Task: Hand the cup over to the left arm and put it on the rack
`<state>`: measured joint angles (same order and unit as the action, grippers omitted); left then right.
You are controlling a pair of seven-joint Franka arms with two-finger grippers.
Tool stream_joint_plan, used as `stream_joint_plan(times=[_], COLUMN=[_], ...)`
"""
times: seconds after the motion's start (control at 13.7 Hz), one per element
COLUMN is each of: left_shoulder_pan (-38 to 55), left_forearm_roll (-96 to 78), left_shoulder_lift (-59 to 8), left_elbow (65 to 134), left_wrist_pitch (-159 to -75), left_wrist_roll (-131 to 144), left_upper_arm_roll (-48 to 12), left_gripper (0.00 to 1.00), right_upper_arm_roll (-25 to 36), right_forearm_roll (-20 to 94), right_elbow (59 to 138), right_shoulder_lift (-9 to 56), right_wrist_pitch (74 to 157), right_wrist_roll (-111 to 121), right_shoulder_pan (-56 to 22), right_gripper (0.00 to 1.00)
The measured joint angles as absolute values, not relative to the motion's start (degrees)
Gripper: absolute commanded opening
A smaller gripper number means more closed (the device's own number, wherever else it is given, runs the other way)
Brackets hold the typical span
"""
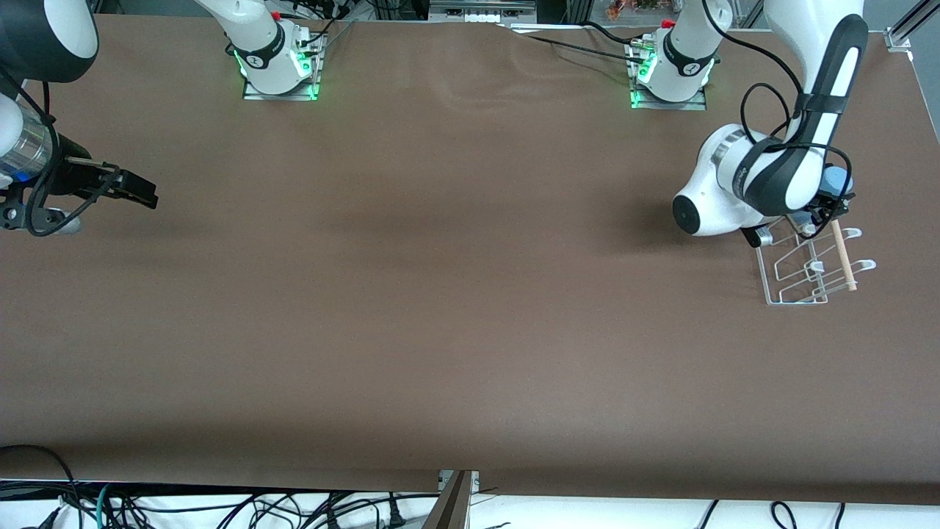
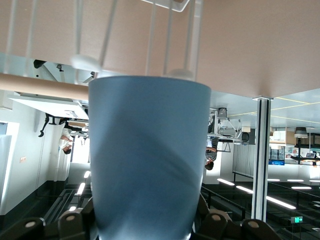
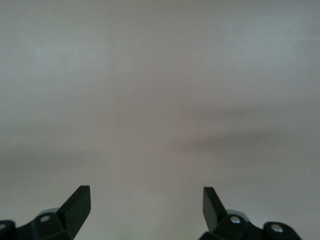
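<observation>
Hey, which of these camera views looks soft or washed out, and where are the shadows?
Right wrist view: hazy, only the open right gripper sharp. Left wrist view: the cup fills the frame. Front view: evenly lit, soft shadow on the table beside the left arm.

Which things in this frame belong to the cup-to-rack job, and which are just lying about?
Job:
- cup, held by the left gripper over the rack
- rack, toward the left arm's end of the table
- right gripper, open, waiting

Just there:
- table
- cables along its edge
</observation>
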<state>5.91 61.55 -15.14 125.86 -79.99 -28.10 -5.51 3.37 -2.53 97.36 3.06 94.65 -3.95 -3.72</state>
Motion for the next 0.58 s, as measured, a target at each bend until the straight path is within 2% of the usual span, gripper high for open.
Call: stream_joint_plan(times=[0.58], left_shoulder_pan=[5.9], left_forearm_roll=[62.7], left_shoulder_lift=[-14.3], left_elbow=[129.0], left_wrist_pitch=[-81.9], left_wrist_roll=[-22.6], left_upper_arm_roll=[-6.0], left_gripper=[0.05], right_upper_arm_roll=[3.4], right_forearm_roll=[-2.5], right_elbow=[97.4], right_shoulder_lift=[3.0], right_wrist_pitch=[94.2], right_wrist_roll=[-2.3], right_shoulder_pan=[-3.7], right_gripper=[0.99])
